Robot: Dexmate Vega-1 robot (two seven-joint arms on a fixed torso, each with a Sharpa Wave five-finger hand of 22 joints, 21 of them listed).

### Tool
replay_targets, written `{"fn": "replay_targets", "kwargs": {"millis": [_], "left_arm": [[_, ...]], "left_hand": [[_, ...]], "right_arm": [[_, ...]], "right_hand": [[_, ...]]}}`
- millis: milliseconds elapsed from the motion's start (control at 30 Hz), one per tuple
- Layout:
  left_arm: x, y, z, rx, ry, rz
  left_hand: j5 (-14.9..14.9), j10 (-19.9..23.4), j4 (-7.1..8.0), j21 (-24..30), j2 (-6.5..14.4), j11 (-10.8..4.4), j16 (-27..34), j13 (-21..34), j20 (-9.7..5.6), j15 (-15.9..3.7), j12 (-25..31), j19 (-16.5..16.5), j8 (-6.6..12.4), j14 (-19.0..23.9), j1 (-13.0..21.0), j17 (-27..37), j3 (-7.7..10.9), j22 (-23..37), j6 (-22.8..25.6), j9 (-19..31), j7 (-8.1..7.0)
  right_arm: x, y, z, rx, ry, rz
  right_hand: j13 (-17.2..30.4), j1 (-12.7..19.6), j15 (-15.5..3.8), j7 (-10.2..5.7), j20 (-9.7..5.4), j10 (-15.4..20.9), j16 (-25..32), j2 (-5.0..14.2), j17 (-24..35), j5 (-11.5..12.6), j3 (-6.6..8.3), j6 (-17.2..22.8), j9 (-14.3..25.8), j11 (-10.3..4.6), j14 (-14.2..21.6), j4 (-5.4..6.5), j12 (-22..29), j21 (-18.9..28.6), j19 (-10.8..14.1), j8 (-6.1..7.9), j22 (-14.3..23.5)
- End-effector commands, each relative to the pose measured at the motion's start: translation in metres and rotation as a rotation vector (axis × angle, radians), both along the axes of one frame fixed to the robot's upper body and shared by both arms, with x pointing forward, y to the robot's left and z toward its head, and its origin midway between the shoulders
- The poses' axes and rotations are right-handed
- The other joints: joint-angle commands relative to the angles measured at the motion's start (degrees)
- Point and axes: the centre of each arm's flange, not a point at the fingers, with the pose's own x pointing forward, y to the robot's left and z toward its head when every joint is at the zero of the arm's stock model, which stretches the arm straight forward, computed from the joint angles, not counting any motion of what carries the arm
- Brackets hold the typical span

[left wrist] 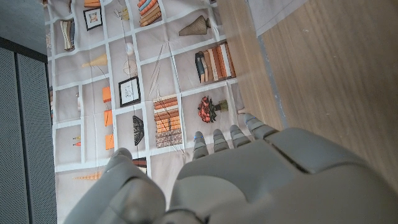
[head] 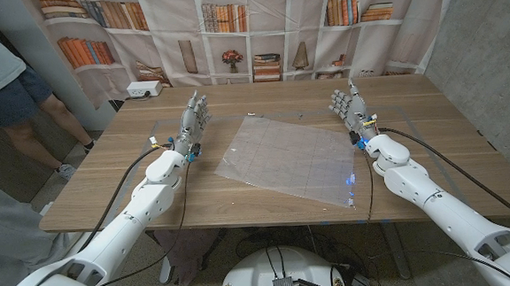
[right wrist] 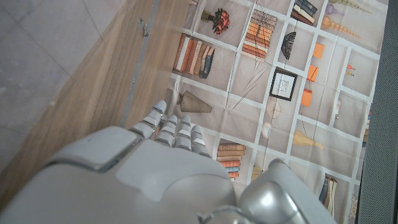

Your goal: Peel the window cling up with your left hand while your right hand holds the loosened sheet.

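Note:
A clear, faintly gridded window cling (head: 287, 152) lies flat on the wooden table (head: 134, 199), in the middle. My left hand (head: 191, 120) stands to the left of the sheet, fingers up and apart, holding nothing. My right hand (head: 350, 109) stands off the sheet's right far corner, likewise empty with fingers spread. Neither hand touches the cling. In the left wrist view my left hand (left wrist: 249, 180) shows its grey back; a pale strip of the cling (left wrist: 273, 15) shows at the table's side. The right wrist view shows my right hand (right wrist: 143, 180) and the cling (right wrist: 43, 37).
A bookshelf-print curtain (head: 257, 27) hangs behind the table. A white power strip (head: 143, 89) sits at the far left corner. A person (head: 7, 83) stands beyond the table's left side. Cables (head: 121, 200) run along both arms.

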Motion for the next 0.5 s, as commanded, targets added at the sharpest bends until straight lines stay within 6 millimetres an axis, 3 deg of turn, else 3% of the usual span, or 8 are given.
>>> {"fn": "replay_targets", "kwargs": {"millis": [33,500], "left_arm": [[-0.003,0.000,0.001,0.002,-0.020,-0.011],[-0.027,0.001,0.001,-0.018,-0.066,0.001]], "left_hand": [[0.40,-0.34,-0.13,0.22,0.36,-0.08,0.46,0.25,0.60,-0.39,0.20,-0.04,0.32,-0.66,0.70,0.13,0.50,0.08,-0.03,0.27,-0.42],[0.12,-0.18,-1.24,0.12,1.33,0.12,0.06,0.25,0.76,-0.05,0.35,-1.09,1.68,-3.38,3.10,0.10,1.11,0.08,4.16,0.33,0.40]], "right_arm": [[0.000,0.006,-0.001,-0.009,0.013,0.004],[-0.007,0.008,0.001,-0.014,0.006,-0.016]], "right_hand": [[0.30,0.19,0.60,0.56,0.51,0.00,0.41,-0.44,0.06,0.38,0.39,-0.21,0.19,0.49,-0.08,-0.10,0.31,0.23,-0.01,0.39,0.30],[0.30,0.58,0.73,0.74,0.59,0.21,0.33,-0.26,0.02,0.37,0.44,-0.21,0.19,0.46,-0.34,-0.34,0.49,-0.23,-0.07,0.44,0.31]]}}
